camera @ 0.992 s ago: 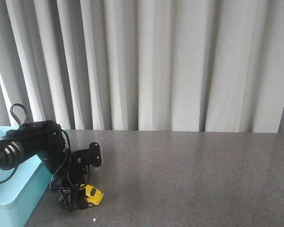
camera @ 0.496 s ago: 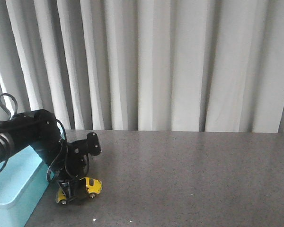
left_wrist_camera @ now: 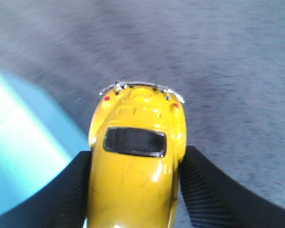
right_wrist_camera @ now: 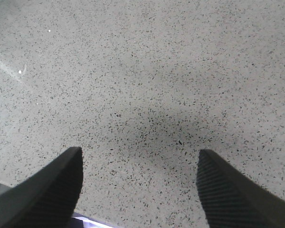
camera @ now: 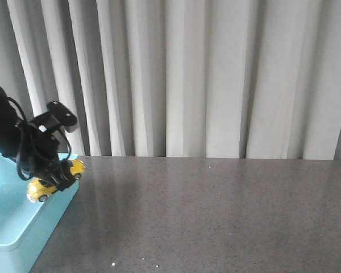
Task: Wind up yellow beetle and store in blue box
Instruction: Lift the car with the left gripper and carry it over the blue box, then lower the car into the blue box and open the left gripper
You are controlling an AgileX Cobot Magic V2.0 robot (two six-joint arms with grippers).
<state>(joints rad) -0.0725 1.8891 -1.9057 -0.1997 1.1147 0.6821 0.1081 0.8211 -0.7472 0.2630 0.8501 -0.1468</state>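
My left gripper (camera: pixel 54 179) is shut on the yellow beetle (camera: pixel 52 181) and holds it in the air over the right rim of the blue box (camera: pixel 11 227) at the front left. In the left wrist view the beetle (left_wrist_camera: pixel 135 161) sits between my two black fingers (left_wrist_camera: pixel 204 190), its rear window and bumper pointing away, with the box's pale blue wall (left_wrist_camera: pixel 23 156) below on one side and the grey table on the other. My right gripper (right_wrist_camera: pixel 140 161) is open and empty above bare speckled tabletop; it does not show in the front view.
A grey speckled table (camera: pixel 216 210) stretches from the box to the right. White pleated curtains (camera: pixel 187 74) hang behind the table's far edge.
My left gripper has lifted the beetle off the table and carried it up and to the left, from beside the box to over its right rim.
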